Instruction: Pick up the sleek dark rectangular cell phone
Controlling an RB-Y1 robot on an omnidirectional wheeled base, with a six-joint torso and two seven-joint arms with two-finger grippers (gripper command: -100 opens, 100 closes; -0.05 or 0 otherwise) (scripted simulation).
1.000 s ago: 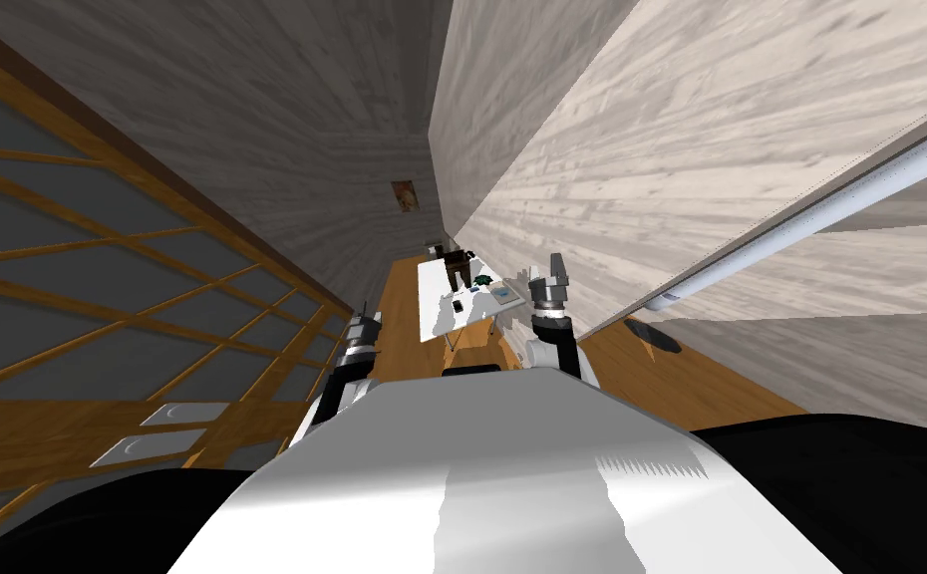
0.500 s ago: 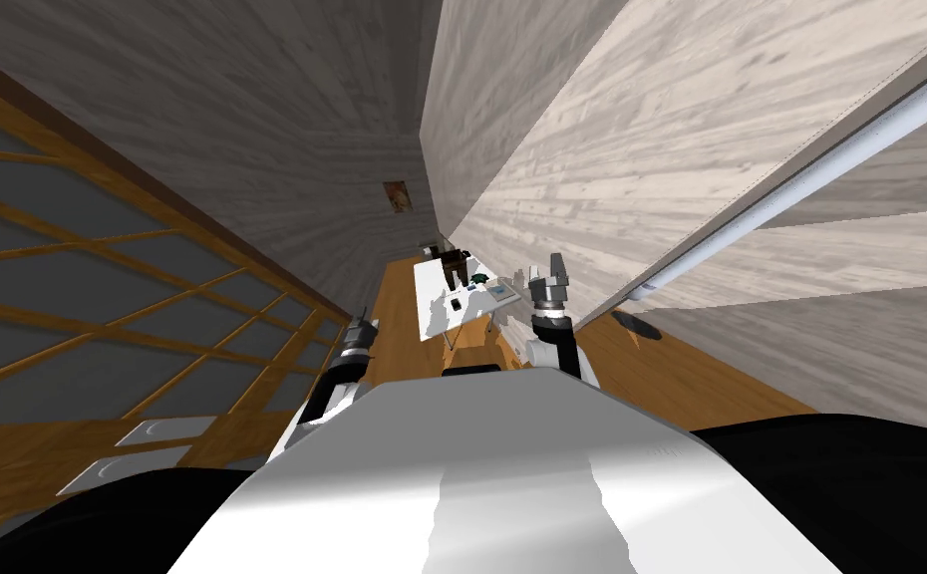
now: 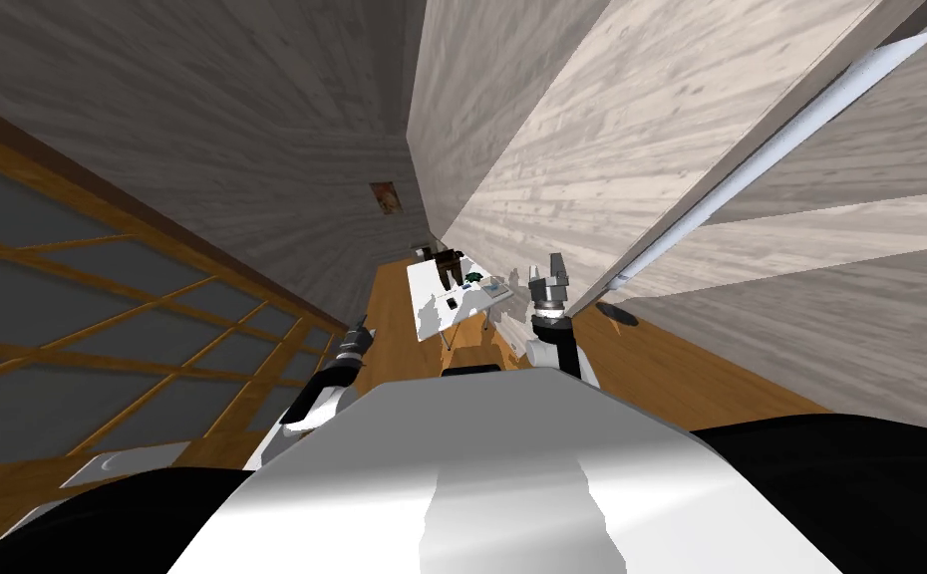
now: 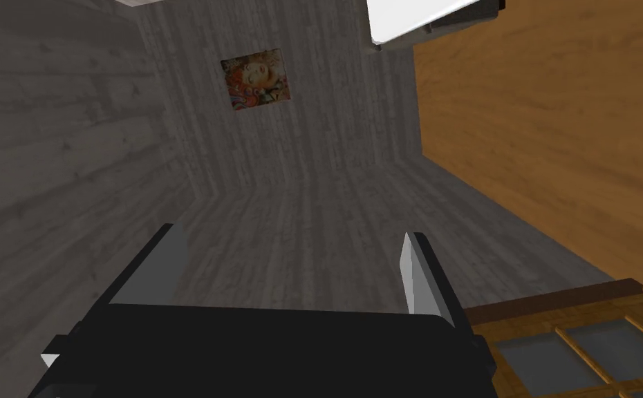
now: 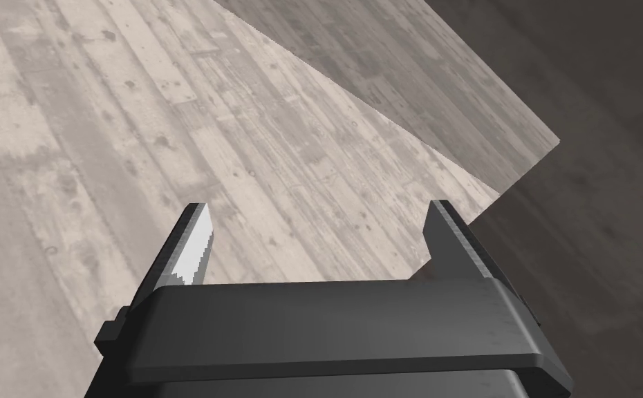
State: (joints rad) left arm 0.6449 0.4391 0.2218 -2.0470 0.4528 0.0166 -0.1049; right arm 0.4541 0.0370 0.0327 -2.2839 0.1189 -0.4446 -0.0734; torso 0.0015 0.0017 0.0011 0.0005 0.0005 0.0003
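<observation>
Nearest to us, our left gripper (image 3: pixel 360 326) hangs low on our left side, above the wooden floor (image 3: pixel 392 309). In the left wrist view its two fingers (image 4: pixel 153 266) stand wide apart, with nothing between them. Our right gripper (image 3: pixel 545 269) is held higher on our right side and points up, close beside the pale wall (image 3: pixel 571 169). In the right wrist view its fingers are wide apart as well and hold nothing.

On our left, a window (image 3: pixel 103 319) with a wooden lattice runs along the floor. On our right, a dark oval thing (image 3: pixel 616 314) lies on the floor at the foot of the pale wall; we cannot tell what it is.

Ahead of us, between the two grippers as the head view shows them, stands a white table (image 3: pixel 427 289). The phone (image 3: pixel 451 302) lies flat on it, about in the middle of the top, small and dark, well apart from both grippers. Beyond the phone there are a green thing (image 3: pixel 472 279) and a flat bluish thing (image 3: pixel 496 289). A dark brown thing (image 3: pixel 449 264) stands at the far end. These three are too small to name.

Farthest, a small picture (image 3: pixel 384 196) hangs on the grey end wall.
</observation>
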